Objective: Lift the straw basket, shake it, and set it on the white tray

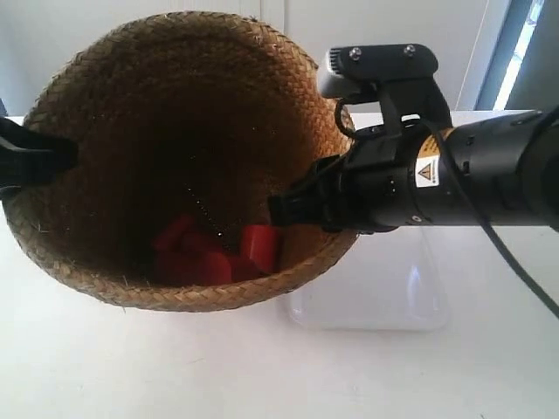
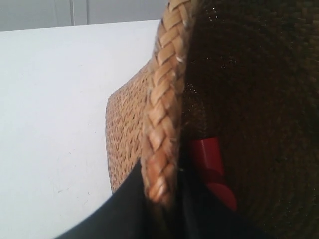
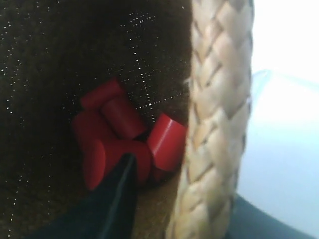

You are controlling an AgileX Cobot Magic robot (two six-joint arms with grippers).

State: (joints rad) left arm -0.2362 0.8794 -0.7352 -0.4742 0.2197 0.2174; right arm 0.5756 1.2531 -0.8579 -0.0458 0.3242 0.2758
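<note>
Because woven straw is light but yielding, the basket [image 1: 175,131] suits its present hold: left claw [image 2: 160,201] and right claw [image 3: 192,214] each clamp the braided rim [image 2: 162,99], opposite sides. It hangs tilted over the worktop [image 1: 131,367] near the tray [image 1: 384,305]; red blocks [image 1: 258,244] may slide.

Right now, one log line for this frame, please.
basket: rim pinched by left claw and right claw | inside: red pieces | tray: visible part bare
</note>
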